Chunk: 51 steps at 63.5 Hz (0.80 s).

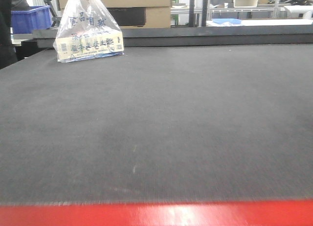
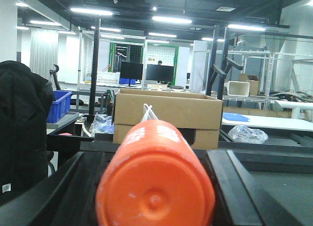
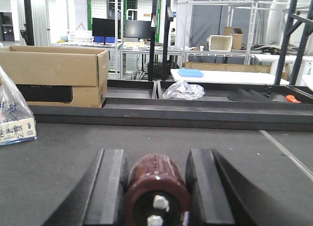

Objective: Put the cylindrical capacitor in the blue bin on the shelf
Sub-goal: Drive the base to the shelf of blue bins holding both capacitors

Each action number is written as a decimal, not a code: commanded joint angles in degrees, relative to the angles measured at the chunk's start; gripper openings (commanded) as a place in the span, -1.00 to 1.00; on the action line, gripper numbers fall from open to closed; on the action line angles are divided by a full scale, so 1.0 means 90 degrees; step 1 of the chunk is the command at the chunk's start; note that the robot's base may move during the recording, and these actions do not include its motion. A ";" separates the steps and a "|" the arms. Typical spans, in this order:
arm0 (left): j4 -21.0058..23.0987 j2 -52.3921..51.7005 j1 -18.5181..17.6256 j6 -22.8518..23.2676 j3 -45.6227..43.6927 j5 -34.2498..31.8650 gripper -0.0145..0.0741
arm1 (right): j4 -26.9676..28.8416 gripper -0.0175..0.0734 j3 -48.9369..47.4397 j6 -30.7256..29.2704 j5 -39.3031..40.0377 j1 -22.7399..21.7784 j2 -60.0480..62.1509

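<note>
In the right wrist view a dark red-brown cylindrical capacitor [image 3: 156,187] with two silver screw terminals lies between the black fingers of my right gripper [image 3: 155,160], which is shut on it just above the dark mat. My left gripper [image 2: 149,155] is shut on an orange cylinder [image 2: 156,187] with white print, its round end facing the camera. A blue bin [image 2: 58,106] stands far off at the left, and it also shows at the back left [image 1: 29,18] of the front view. The shelf is in the background. Neither gripper shows in the front view.
A clear plastic bag holding a printed box [image 1: 88,35] sits at the mat's back left. Behind a raised black ledge [image 1: 195,36] stands a cardboard box [image 3: 54,72]. The table's near edge is red [image 1: 156,214]. A black jacket [image 2: 22,128] hangs at the left.
</note>
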<state>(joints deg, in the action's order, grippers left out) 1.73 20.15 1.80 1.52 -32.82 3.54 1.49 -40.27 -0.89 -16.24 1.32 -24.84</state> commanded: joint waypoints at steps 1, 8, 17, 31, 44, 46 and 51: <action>0.0034 -0.0039 -0.0034 0.0015 -0.0002 -0.0169 -0.92 | -0.0057 -0.98 0.0008 -0.0033 0.0139 -0.0003 0.0029; 0.0034 -0.0039 -0.0034 0.0015 -0.0002 -0.0169 -0.92 | -0.0057 -0.98 0.0008 -0.0033 0.0139 -0.0003 0.0029; 0.0034 -0.0039 -0.0034 0.0015 -0.0002 -0.0169 -0.92 | -0.0057 -0.98 0.0008 -0.0033 0.0139 -0.0003 0.0029; 0.0034 -0.0038 -0.0022 0.0015 -0.0002 -0.0169 -0.92 | -0.0057 -0.98 0.0008 -0.0033 0.0139 -0.0003 0.0029; 0.0034 -0.0065 -0.0022 0.0015 -0.0002 -0.0169 -0.92 | -0.0057 -0.98 0.0008 -0.0033 0.0139 -0.0003 0.0029; 0.0034 -0.0065 -0.0022 0.0015 -0.0002 -0.0169 -0.92 | -0.0057 -0.98 0.0008 -0.0033 0.0139 -0.0003 0.0029; 0.0034 -0.0065 -0.0022 0.0015 -0.0002 -0.0169 -0.92 | -0.0057 -0.98 0.0008 -0.0033 0.0139 -0.0003 0.0029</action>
<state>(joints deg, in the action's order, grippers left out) 1.73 19.88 1.80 1.52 -32.82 3.54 1.49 -40.17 -0.89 -16.24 1.32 -24.81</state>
